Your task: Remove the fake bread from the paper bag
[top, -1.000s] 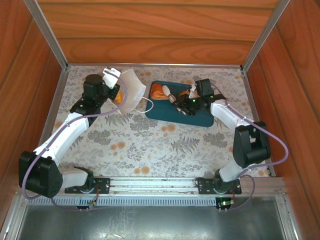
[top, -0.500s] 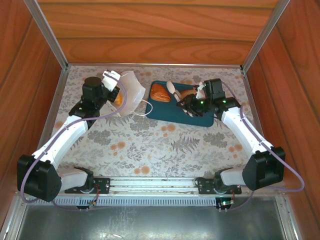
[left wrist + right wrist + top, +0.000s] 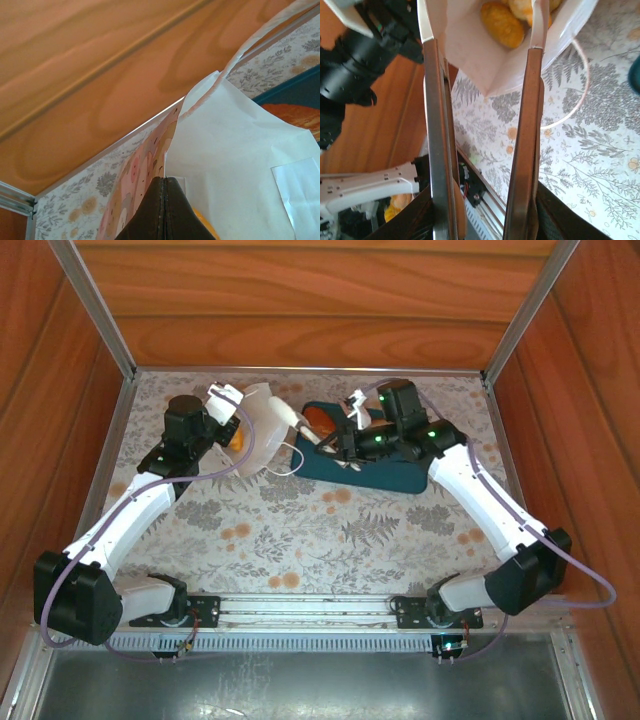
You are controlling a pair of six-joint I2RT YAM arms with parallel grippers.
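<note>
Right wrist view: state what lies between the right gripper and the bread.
Just the two arms of the tongs it holds, seen in the right wrist view; the right gripper faces the paper bag's open mouth, with the fake bread just beyond.

Wood-panelled walls (image 3: pixel 300 300), floral-patterned tabletop (image 3: pixel 300 530), aluminium corner posts (image 3: pixel 93 310), seemingly steel ledge (image 3: pixel 300 685) nearest

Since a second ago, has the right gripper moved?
Yes. The right gripper has shifted left across the teal tray, from its right half to its left end, and now faces the paper bag mouth.
</note>
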